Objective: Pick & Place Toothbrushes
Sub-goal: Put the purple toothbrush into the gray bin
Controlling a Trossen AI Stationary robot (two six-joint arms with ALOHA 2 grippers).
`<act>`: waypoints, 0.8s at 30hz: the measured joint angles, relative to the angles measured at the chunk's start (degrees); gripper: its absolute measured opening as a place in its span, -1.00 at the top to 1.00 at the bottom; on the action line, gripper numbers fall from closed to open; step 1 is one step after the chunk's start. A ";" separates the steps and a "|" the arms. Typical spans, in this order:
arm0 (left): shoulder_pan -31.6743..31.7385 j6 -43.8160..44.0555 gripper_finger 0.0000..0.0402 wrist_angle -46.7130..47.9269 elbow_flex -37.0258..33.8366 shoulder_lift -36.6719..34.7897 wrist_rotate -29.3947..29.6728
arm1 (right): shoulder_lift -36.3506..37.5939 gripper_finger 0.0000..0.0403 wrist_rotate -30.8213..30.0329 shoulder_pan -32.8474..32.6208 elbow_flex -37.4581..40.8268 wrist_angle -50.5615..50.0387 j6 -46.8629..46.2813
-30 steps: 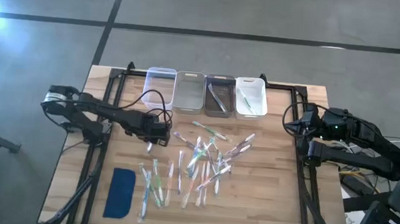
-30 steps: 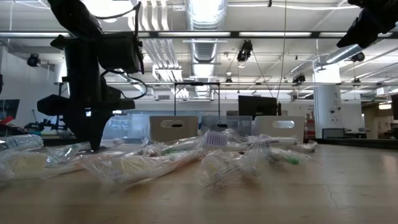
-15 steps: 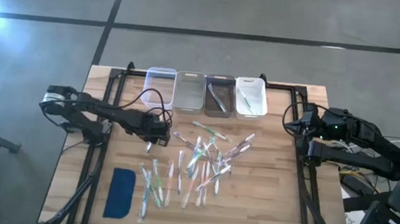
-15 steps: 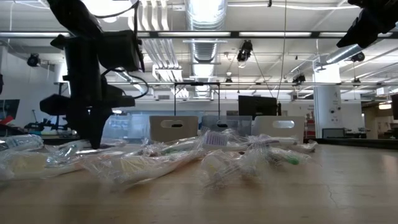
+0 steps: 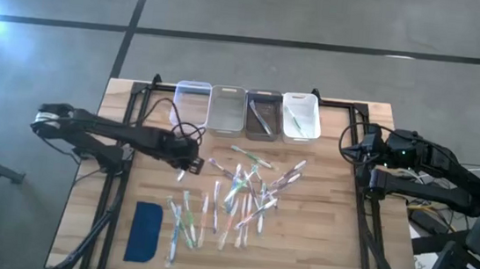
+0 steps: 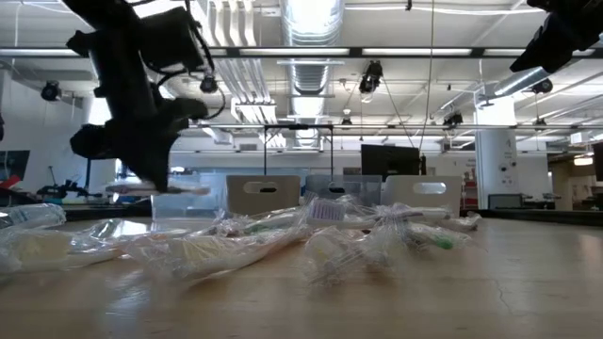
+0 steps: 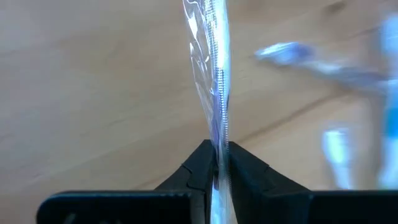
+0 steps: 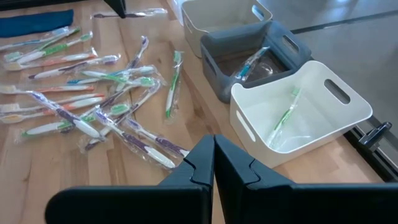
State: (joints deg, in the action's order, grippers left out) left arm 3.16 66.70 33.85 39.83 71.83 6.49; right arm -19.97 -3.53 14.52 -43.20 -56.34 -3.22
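the left gripper [image 5: 186,159] hangs over the wooden table [image 5: 335,250] at the left edge of the scattered toothbrushes [image 5: 236,196], just in front of the clear bin [image 5: 192,103]; its fingers [image 7: 200,168] are pressed together on one wrapped toothbrush [image 7: 214,93], which sticks out ahead of the fingertips in its clear film; in the low view that held toothbrush [image 6: 155,189] sits level, lifted clear of the tabletop below the dark arm; the rest of the toothbrushes lie loose in a heap across the middle of the table, most in clear wrappers with pink, green or purple accents; along the far edge four bins stand side by side, the clear bin, a beige-grey bin [image 5: 227,108], a grey bin [image 5: 262,112] with a toothbrush or two in it, and a white bin [image 5: 300,116] holding a green one; a flat blue pad [image 5: 144,231] lies near the front left corner; the right gripper [image 8: 214,163] waits at the right side of the table, its fingers closed on nothing, aimed toward the white bin [image 8: 298,112] and the grey bin [image 8: 258,53].
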 joint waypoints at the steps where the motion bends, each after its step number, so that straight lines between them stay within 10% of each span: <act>1: 0.00 -0.60 0.80 -1.65 0.00 -0.88 -0.01 | 0.00 0.96 0.00 0.00 0.00 0.00 0.00; 9: 0.00 -1.41 0.80 -25.69 0.13 -3.48 1.92 | -0.02 0.96 0.00 0.02 0.00 0.00 0.00; 16: 0.00 3.57 0.80 -44.14 0.24 -0.72 15.06 | -0.01 0.96 0.00 0.02 0.00 0.00 0.00; 24: 0.33 6.44 0.80 -36.72 13.16 6.78 25.49 | 0.00 0.96 0.00 0.02 0.00 0.00 0.00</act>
State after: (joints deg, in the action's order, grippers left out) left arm 3.49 73.14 -2.88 53.00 78.61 31.98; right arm -19.97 -3.53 14.55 -43.20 -56.34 -3.22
